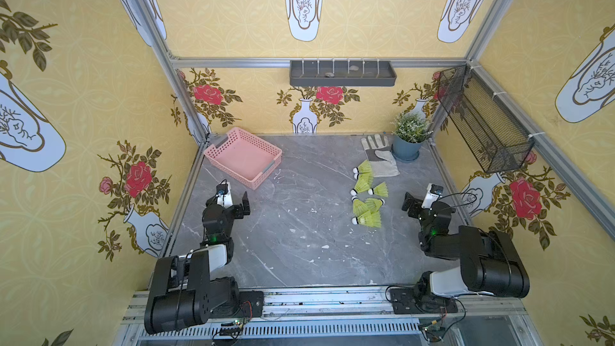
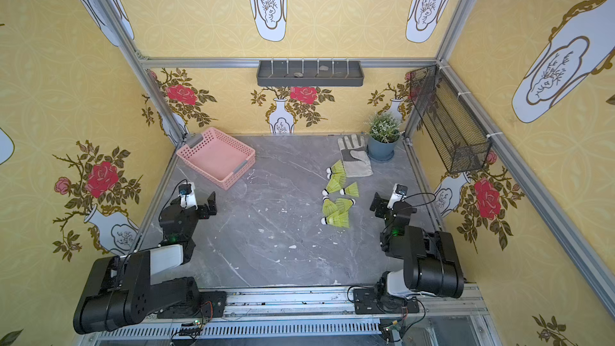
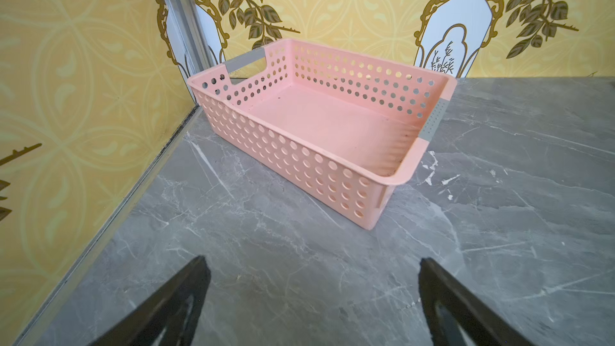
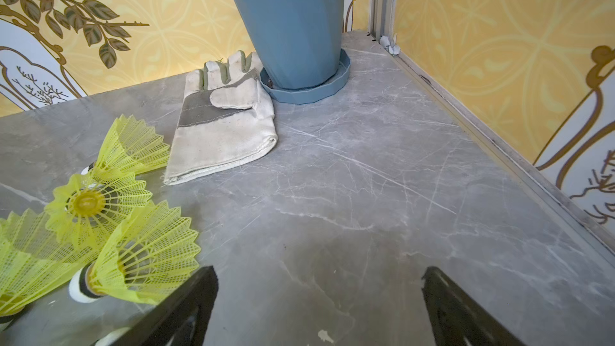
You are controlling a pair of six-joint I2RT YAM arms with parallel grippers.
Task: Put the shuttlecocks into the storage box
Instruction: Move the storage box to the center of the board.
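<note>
Wide open and empty at both the left gripper (image 1: 238, 203) and the right gripper (image 1: 412, 204), each spread above bare table (image 1: 299, 234) in its wrist view. Just left of the right gripper: the shuttlecocks (image 1: 363, 187), on their sides in a loose cluster, several touching or overlapping, the far end just beside the glove (image 1: 381, 158) near the plant pot (image 1: 406, 148). Far left, just beyond the left gripper: the storage box (image 1: 229, 172), with 0 inside. Judged the opening step: reach with the right for 1 shuttlecock at the cluster's near edge. Best to pinch the firm white tip or black band, not the mesh skirt. Lift clear of neighbours, carry leftward, release low inside the box.
</note>
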